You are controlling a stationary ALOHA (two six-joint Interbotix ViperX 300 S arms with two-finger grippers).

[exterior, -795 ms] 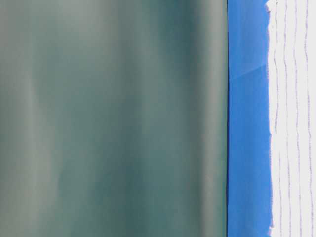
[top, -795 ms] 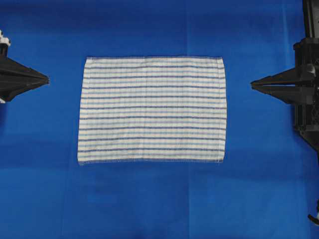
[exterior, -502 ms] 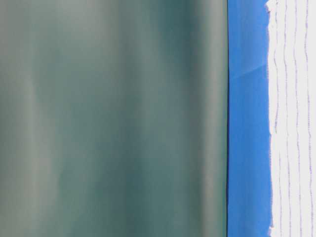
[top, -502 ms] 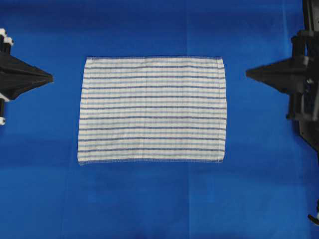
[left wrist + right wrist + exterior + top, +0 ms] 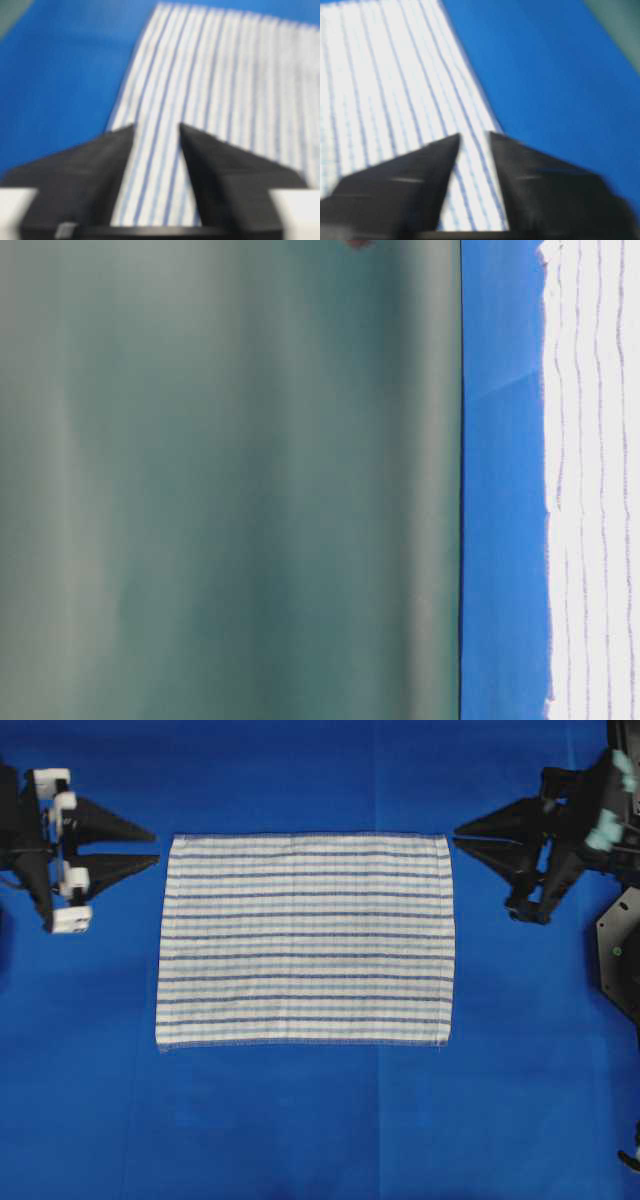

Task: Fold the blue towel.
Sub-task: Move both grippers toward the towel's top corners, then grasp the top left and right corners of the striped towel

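A rectangular white woven towel with thin dark-blue and pale teal stripes and hemmed edges [image 5: 305,940] is laid flat and unfolded in the middle of the worktop, which is covered by a plain solid-blue cloth [image 5: 300,1120]. The stripes are seen running from the left side of the overhead view to the right. The black left gripper [image 5: 155,844] is positioned just beside the towel's far left corner, its two pointed fingers parted by a moderate gap and nothing held between them. The black right gripper [image 5: 458,834] is positioned just beside the far right corner, its fingers parted by a narrower gap, likewise with nothing held. No contact between either gripper and the towel can be made out. In the left wrist view the towel [image 5: 225,85] is seen ahead of and beneath the separated fingers [image 5: 85,165]. In the right wrist view the same is shown, though blurred. In the table-level view only the towel's edge [image 5: 590,480] and the blue covering [image 5: 500,540] are visible beside a blurred grey-green surface [image 5: 220,480].
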